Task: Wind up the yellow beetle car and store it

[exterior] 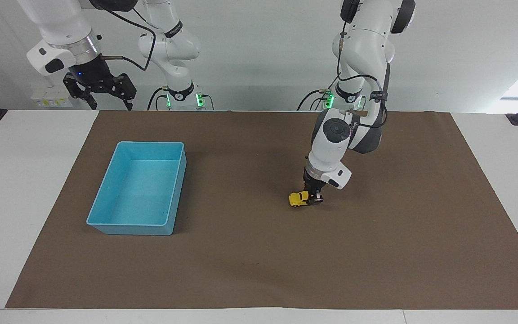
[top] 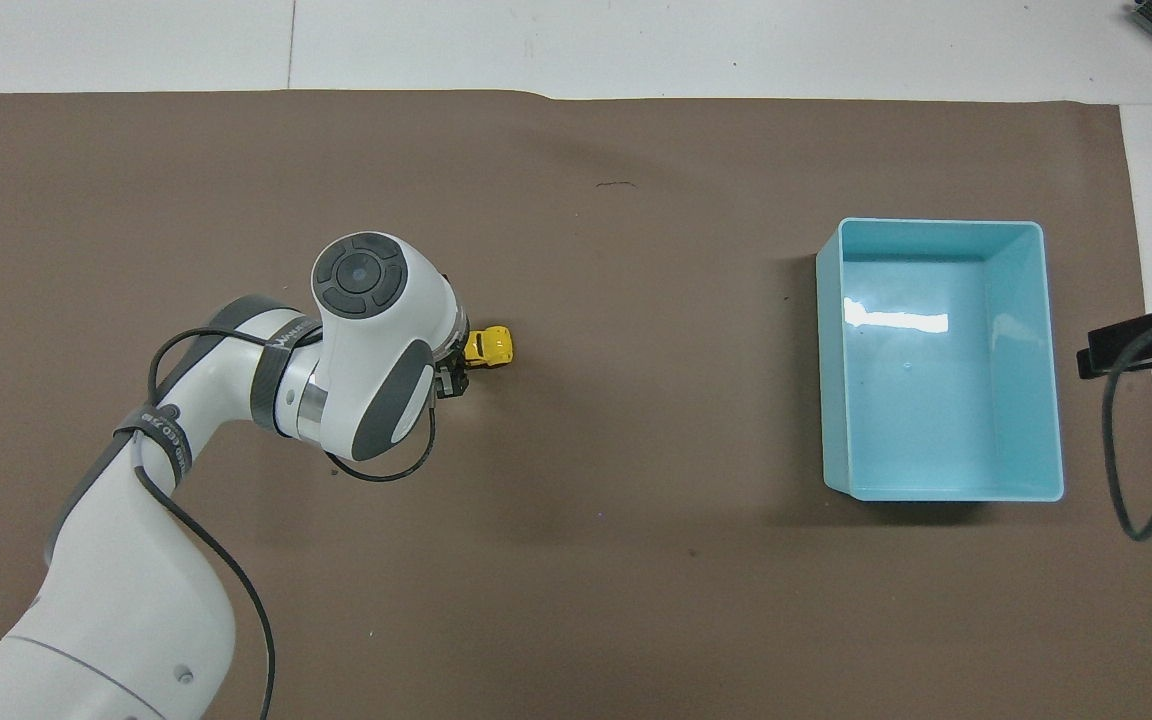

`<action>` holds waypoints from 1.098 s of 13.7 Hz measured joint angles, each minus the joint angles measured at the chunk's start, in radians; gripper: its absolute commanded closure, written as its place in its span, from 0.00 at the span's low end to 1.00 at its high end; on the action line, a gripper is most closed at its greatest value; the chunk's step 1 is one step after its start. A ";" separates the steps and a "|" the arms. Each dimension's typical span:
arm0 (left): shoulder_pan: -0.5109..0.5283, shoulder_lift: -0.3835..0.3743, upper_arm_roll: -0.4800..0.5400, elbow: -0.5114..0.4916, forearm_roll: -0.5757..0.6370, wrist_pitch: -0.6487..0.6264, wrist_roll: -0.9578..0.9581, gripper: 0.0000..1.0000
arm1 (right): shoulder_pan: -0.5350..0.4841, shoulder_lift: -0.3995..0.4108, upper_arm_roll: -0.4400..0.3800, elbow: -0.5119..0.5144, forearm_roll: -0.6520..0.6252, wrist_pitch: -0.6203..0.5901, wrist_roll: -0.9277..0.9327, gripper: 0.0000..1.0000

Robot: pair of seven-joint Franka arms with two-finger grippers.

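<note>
The left gripper (exterior: 315, 198) was down at the brown mat (exterior: 259, 252), clenched on one end of the yellow beetle car (exterior: 298, 199), which sat on the mat toward the left arm's end, well apart from the blue bin (exterior: 138, 189). The right gripper (exterior: 101, 92) waited open, raised above the table edge near the bin.

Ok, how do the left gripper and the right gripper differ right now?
The left gripper is down at the brown mat, shut on the rear of the yellow beetle car; the right gripper hangs in the air at its own end of the table, holding nothing. The left gripper's fingers are closed, the right gripper's spread open. The left arm reaches out over the mat; the right arm waits. Both point downward.
</note>
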 measured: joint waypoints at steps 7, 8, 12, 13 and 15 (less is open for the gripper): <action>0.071 -0.019 0.007 -0.022 -0.005 -0.022 0.082 1.00 | 0.000 0.000 0.000 0.000 0.000 0.000 0.000 0.00; 0.086 -0.023 0.007 -0.029 -0.006 -0.024 0.089 1.00 | 0.000 0.000 0.000 0.000 0.000 0.000 0.000 0.00; 0.140 -0.039 0.007 -0.050 -0.008 -0.027 0.157 1.00 | 0.000 0.000 0.000 0.000 0.000 0.000 0.000 0.00; 0.149 -0.041 0.007 -0.054 -0.008 -0.027 0.168 1.00 | 0.000 0.000 0.000 0.000 0.000 0.000 0.000 0.00; 0.164 -0.045 0.007 -0.061 -0.009 -0.025 0.193 1.00 | 0.000 0.000 0.000 0.000 0.000 0.000 0.000 0.00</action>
